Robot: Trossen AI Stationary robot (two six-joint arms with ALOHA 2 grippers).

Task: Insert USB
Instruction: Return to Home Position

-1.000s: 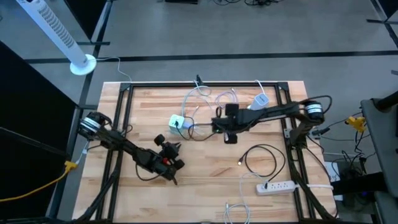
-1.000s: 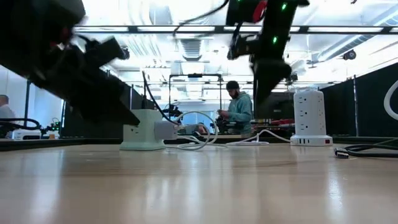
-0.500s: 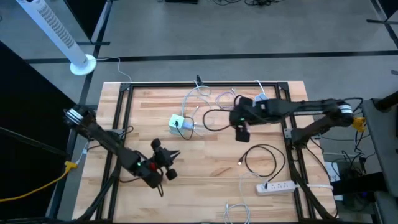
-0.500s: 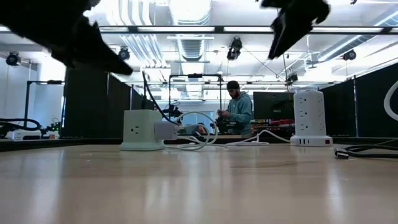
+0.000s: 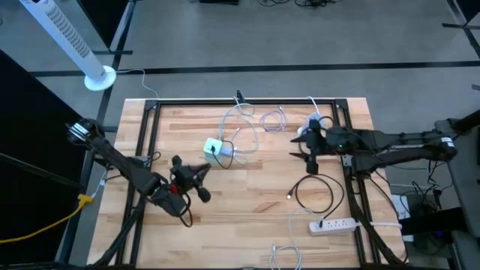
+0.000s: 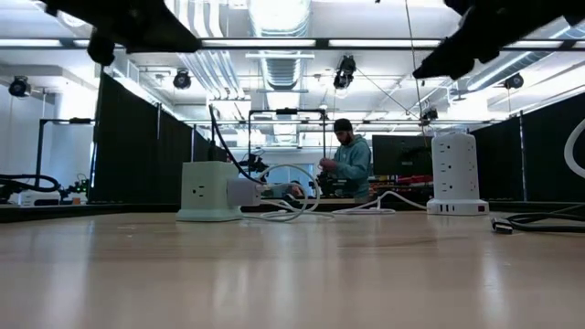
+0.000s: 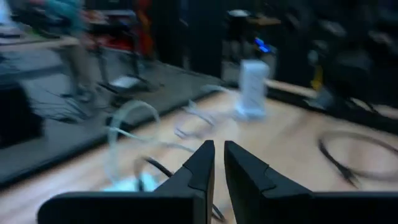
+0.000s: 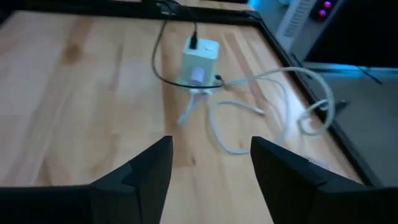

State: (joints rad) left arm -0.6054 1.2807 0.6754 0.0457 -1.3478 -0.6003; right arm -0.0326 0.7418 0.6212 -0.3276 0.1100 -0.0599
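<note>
The black cable (image 8: 155, 56) sits plugged into the green box (image 5: 217, 149), mid-picture. The left gripper (image 7: 217, 149) is pinched together and the right gripper (image 8: 211, 149) is spread apart.

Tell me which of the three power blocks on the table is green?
The small cube near the middle of the table; the tower and the flat strip are white.

Overhead straight down, low level across table (image 5: 247, 196), both sharing green outlet (image 5: 217, 148)
</note>
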